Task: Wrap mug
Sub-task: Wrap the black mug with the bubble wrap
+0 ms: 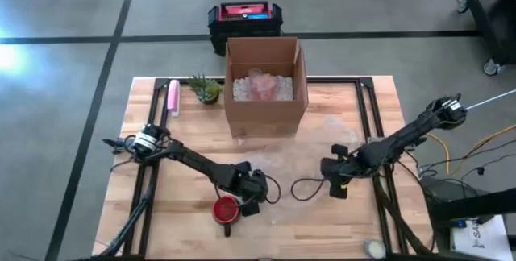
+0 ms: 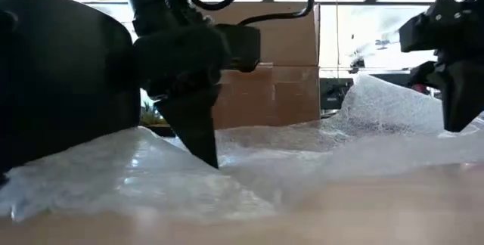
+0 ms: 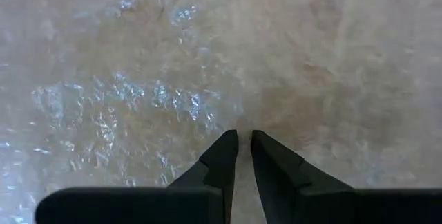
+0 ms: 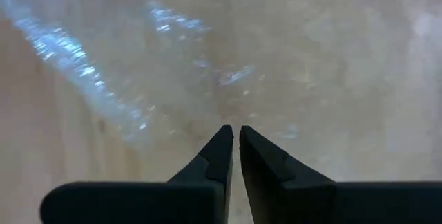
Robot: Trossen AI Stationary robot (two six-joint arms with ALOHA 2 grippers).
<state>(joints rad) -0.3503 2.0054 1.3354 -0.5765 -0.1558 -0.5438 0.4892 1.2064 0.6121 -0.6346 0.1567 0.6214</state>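
Observation:
A red mug [image 1: 226,210] stands upright near the table's near edge; in the low view it is the dark bulk [image 2: 60,86] at the left. A clear bubble wrap sheet [image 1: 298,160] lies spread on the table between the mug and the box, partly heaped [image 2: 378,97]. My left gripper [image 1: 256,196] is right of the mug, shut, pointing down at the wrap [image 3: 152,99]. My right gripper [image 1: 334,182] is over the wrap's right part [image 4: 173,51], also shut. My left gripper comes from above, pointing down, and its shut fingertips [image 2: 206,154] meet the top of the bubble wrap beside the mug [image 3: 238,124]. No wrap shows between the fingers. My right gripper points down at the wrap [image 2: 457,128]; I cannot tell whether it touches it.
An open cardboard box [image 1: 266,84] with white and pink filling stands at the table's far middle. A small green plant [image 1: 205,89] and a pink stick [image 1: 172,97] lie at the far left. A black and red case [image 1: 244,19] sits on the floor beyond the table.

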